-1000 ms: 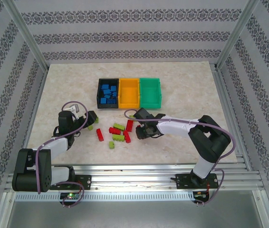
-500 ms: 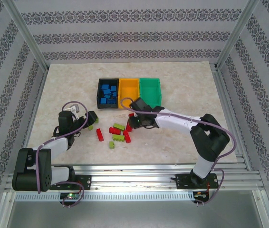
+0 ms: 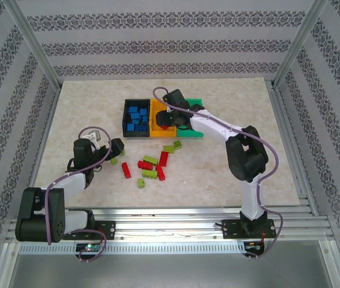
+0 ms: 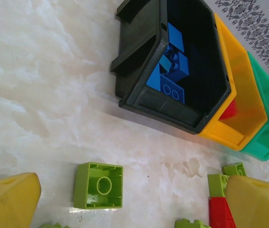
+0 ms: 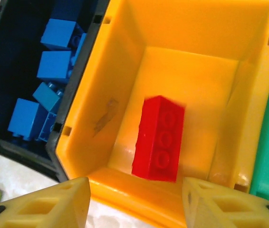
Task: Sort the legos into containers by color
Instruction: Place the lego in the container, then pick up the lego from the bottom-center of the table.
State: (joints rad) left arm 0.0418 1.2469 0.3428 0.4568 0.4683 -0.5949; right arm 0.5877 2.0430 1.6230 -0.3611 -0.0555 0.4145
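— where can we pass?
— the desk [image 3: 80, 108] lies open left of the black bin [image 3: 124, 120] and right of the green bin [image 3: 195, 103].
— and nearer us?
— loose bricks [image 3: 146, 164] crowd the strip between our arms. the right end effector [image 3: 169, 120] hangs spread over the orange bin [image 5: 101, 95], where a red brick [image 5: 159, 138] takes up part of the floor.

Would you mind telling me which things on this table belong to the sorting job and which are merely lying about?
Belong to the job:
- black plastic bin holding blue studded bricks
- orange plastic bin holding one red studded brick
- green plastic bin
- loose red bricks
- loose yellow-green bricks

Just there:
- purple cable
- aluminium frame rails
- patterned wall panels
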